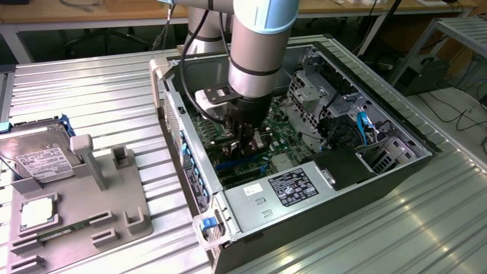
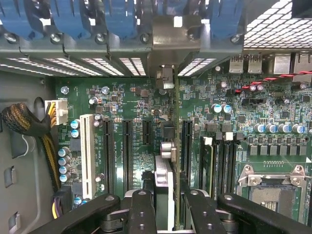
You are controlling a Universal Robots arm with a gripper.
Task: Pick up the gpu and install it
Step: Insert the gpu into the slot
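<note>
- The robot arm (image 1: 263,45) reaches down into an open computer case (image 1: 251,228) that lies on its side on a ribbed metal surface (image 1: 99,85).
- The pincer (image 1: 247,140) is low inside the case, just over the green motherboard (image 2: 122,97).
- In the wrist view the pincer (image 2: 166,187) is closed on the gpu (image 2: 165,170), with one black finger on each flat side of the card.
- The gpu stands on its thin edge, so it looks like a narrow strip running away from the fingers.
- Its far end has a grey metal bracket (image 2: 174,34), which sits right at the back wall of the case, between the blue clips (image 2: 73,19).
- The card is lined up over the motherboard between a short black slot (image 2: 146,131) and a long black slot (image 2: 186,141). I cannot tell if it is pushed all the way in.
- A long white slot (image 2: 87,151) is a few slots to one side, well apart from the card.
- A square processor socket (image 2: 273,190) is on the other side of the card.
- A yellow and black wire bundle (image 2: 24,122) runs to a white plug at the edge of the motherboard.
- At the exterior view's left, a grey holder (image 1: 99,211) sits on the surface next to the case.
- The holder carries a silver hard drive (image 1: 38,160), a square processor chip (image 1: 36,212) and a thin green memory stick (image 1: 57,234).
</note>
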